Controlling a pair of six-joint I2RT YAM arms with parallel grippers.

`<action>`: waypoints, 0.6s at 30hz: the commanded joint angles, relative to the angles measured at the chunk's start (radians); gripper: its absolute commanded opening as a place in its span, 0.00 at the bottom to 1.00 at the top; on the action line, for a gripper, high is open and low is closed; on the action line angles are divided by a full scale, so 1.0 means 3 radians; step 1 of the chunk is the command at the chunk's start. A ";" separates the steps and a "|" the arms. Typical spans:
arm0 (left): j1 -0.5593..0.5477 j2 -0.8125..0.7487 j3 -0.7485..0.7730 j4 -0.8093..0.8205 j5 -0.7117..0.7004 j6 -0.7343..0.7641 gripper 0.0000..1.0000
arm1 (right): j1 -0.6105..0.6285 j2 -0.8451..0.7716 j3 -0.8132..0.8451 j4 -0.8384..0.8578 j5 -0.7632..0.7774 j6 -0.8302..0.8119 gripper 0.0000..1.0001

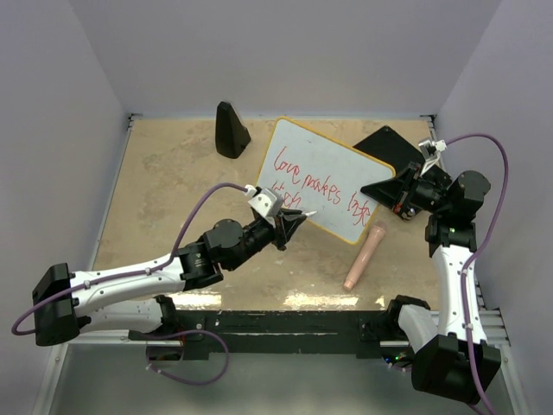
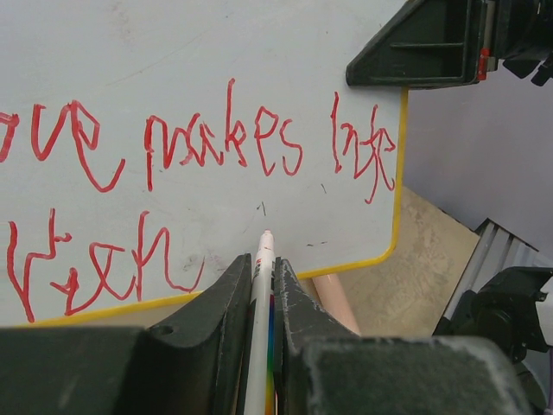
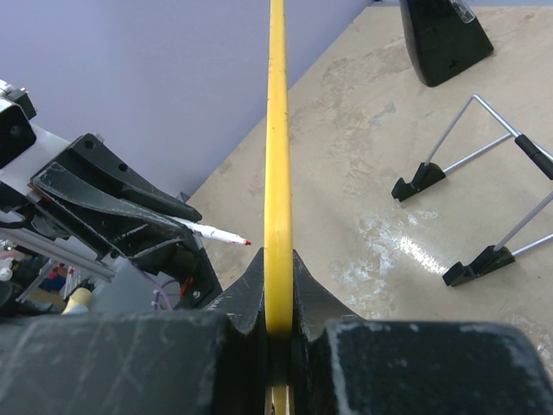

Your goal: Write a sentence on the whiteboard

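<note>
Left gripper (image 2: 263,262) pinches marker (image 2: 264,246) near the sentence (image 2: 225,143); right gripper (image 3: 276,264) clamps whiteboard (image 3: 276,130) (beige table (image 1: 173,164), lilac walls (image 1: 285,52)).

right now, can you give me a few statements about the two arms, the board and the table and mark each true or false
1. The left gripper has its jaws shut on a marker. True.
2. The right gripper hangs open, holding nothing. False: its jaws clamp the yellow rim of the whiteboard.
3. The whiteboard is blank. False: the sentence, in red, runs over two lines.
4. A pinkish stick lies on the table beside the board. True.
</note>
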 commanded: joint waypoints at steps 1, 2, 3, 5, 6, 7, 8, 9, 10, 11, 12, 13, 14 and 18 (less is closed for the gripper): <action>-0.0020 0.0025 0.0106 0.0108 -0.0163 0.0083 0.00 | -0.0019 -0.0052 0.0188 0.0174 0.0000 0.0033 0.00; -0.0020 0.0035 0.0106 0.0113 -0.0188 0.0078 0.00 | -0.0014 -0.0052 0.0188 0.0174 0.0000 0.0038 0.00; -0.0020 0.0055 0.0111 0.0124 -0.0199 0.0088 0.00 | -0.0019 -0.0052 0.0188 0.0179 0.0005 0.0038 0.00; -0.0020 0.0081 0.0121 0.0134 -0.0214 0.0088 0.00 | -0.0019 -0.0052 0.0188 0.0179 0.0005 0.0043 0.00; -0.0020 0.0096 0.0116 0.0159 -0.0214 0.0083 0.00 | -0.0019 -0.0052 0.0188 0.0174 0.0005 0.0043 0.00; -0.0020 0.0112 0.0116 0.0165 -0.0209 0.0088 0.00 | -0.0019 -0.0058 0.0188 0.0179 0.0005 0.0048 0.00; -0.0020 0.0127 0.0121 0.0170 -0.0219 0.0083 0.00 | -0.0019 -0.0052 0.0188 0.0174 0.0005 0.0048 0.00; -0.0020 0.0137 0.0121 0.0175 -0.0224 0.0078 0.00 | -0.0014 -0.0058 0.0188 0.0179 0.0005 0.0053 0.00; -0.0020 0.0143 0.0121 0.0185 -0.0225 0.0088 0.00 | -0.0019 -0.0058 0.0188 0.0174 0.0005 0.0053 0.00; -0.0020 0.0158 0.0121 0.0190 -0.0240 0.0083 0.00 | -0.0019 -0.0058 0.0188 0.0179 0.0005 0.0053 0.00; -0.0020 0.0163 0.0131 0.0195 -0.0250 0.0093 0.00 | -0.0014 -0.0052 0.0188 0.0179 0.0005 0.0058 0.00; -0.0020 0.0163 0.0131 0.0195 -0.0255 0.0094 0.00 | -0.0019 -0.0058 0.0188 0.0179 0.0000 0.0053 0.00; -0.0020 0.0178 0.0142 0.0200 -0.0260 0.0104 0.00 | -0.0019 -0.0058 0.0193 0.0179 0.0000 0.0053 0.00; -0.0025 0.0178 0.0137 0.0195 -0.0271 0.0104 0.00 | -0.0019 -0.0068 0.0188 0.0179 0.0000 0.0064 0.00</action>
